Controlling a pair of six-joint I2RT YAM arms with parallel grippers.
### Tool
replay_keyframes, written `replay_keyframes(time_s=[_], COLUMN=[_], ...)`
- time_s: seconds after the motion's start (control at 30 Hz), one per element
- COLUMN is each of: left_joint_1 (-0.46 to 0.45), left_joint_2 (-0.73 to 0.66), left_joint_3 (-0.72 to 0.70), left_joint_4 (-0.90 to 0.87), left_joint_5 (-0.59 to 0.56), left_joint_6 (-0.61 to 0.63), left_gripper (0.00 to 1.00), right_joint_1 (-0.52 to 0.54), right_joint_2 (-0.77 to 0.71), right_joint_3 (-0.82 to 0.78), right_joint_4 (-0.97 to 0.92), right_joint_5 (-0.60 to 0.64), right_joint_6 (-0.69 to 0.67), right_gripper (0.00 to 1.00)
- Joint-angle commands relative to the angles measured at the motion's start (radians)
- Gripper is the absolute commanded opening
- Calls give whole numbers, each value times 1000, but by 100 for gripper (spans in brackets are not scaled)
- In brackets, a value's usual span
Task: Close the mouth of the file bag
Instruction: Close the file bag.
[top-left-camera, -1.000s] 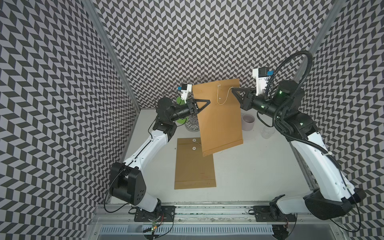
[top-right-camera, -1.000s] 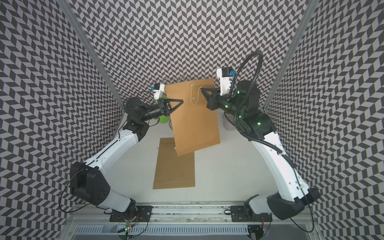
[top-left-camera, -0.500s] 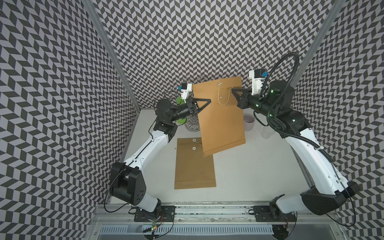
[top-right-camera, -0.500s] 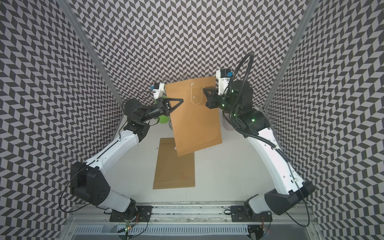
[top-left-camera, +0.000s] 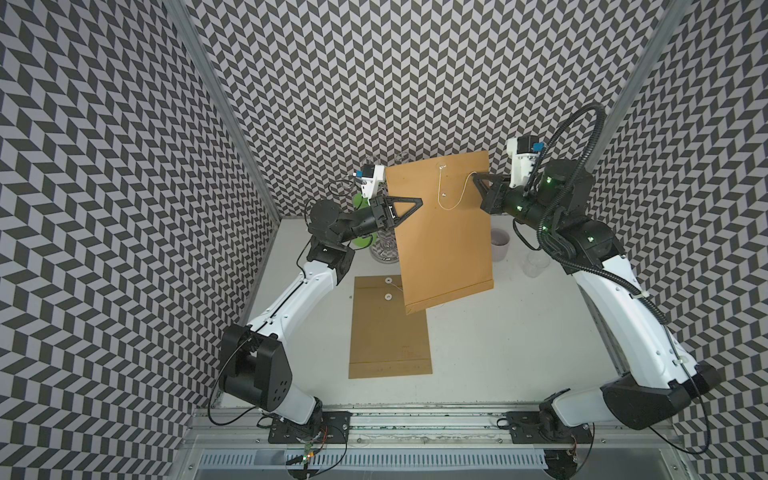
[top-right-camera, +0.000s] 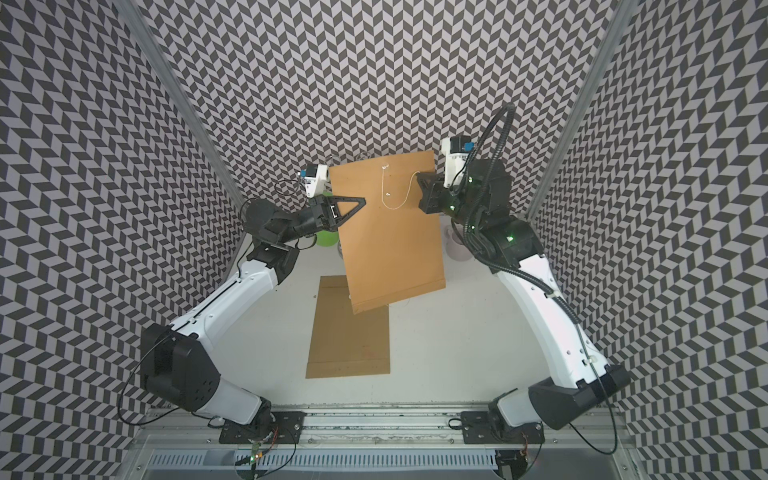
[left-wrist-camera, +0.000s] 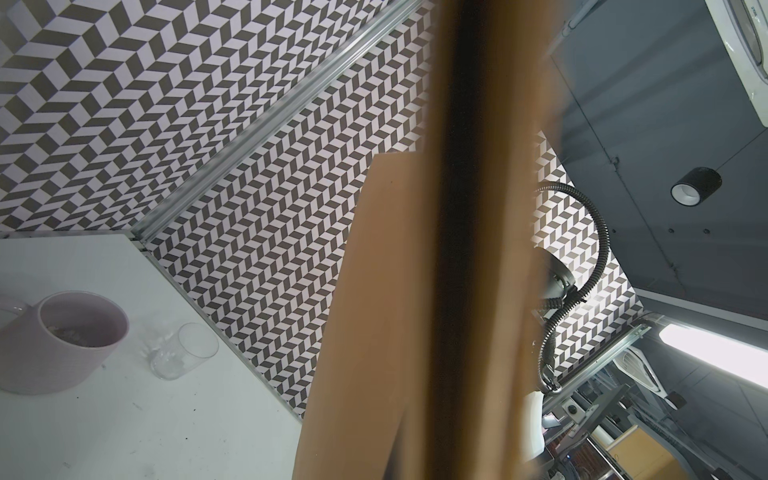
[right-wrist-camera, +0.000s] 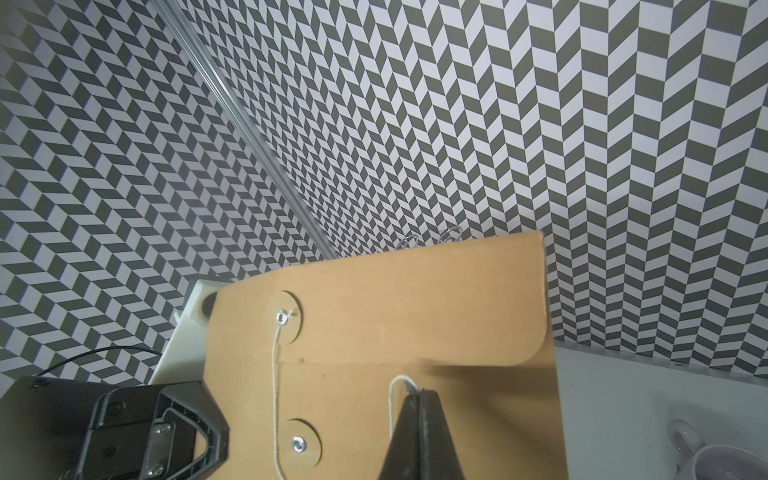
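While both top views show the file bag (top-left-camera: 444, 232) hanging upright above the table (top-left-camera: 519, 332) toward 12 o'clock, only the right wrist view shows us its mouth up close. There the flap (right-wrist-camera: 415, 307) lies folded down over the front. The string (right-wrist-camera: 274, 374) drops from the upper disc (right-wrist-camera: 286, 318) past the lower disc (right-wrist-camera: 300, 444), then loops up to the right gripper (right-wrist-camera: 417, 395), whose tips are pinched together on it. The left gripper (top-left-camera: 412, 205) is clamped on the bag's 9 o'clock edge.

The left wrist view looks past the blurred bag and gives us what the top views barely show. A pale pot (left-wrist-camera: 62, 345) has brownish bits at its bottom, and a clear glass (left-wrist-camera: 183, 351) stands just beside it. What the glass holds we cannot tell. From above, the two sit at 1 and 2 o'clock.

A flat envelope (top-left-camera: 390, 332) lies on the table toward 7 o'clock, and the hanging bag covers its far corner in both top views. At 11 o'clock a green object (top-left-camera: 360, 202) and a patterned vessel (top-left-camera: 384, 249) are half hidden behind the left gripper and the bag.
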Motion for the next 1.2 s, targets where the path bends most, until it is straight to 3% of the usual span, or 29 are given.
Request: replay_keyframes(time_s=[0.0, 0.8, 0.97, 1.17], left_joint_1=[-10, -33, -34, -28], left_joint_2=[-40, -58, -59, -46], left_joint_3=[26, 52, 58, 68], left_joint_4=[70, 146, 89, 78], left_joint_5=[28, 97, 79, 42], left_joint_6=[-3, 10, 50, 43], left_gripper=[0, 0, 0, 0], right_joint_1=[-17, -80, -73, -38], right_joint_2=[-16, -37, -40, -61], right_joint_3=[8, 35, 16, -6], right_joint_4=[12, 0, 35, 36], right_joint_5=[20, 34, -56, -20], right_joint_6=[-10, -6, 34, 29], right_gripper=[0, 0, 0, 0])
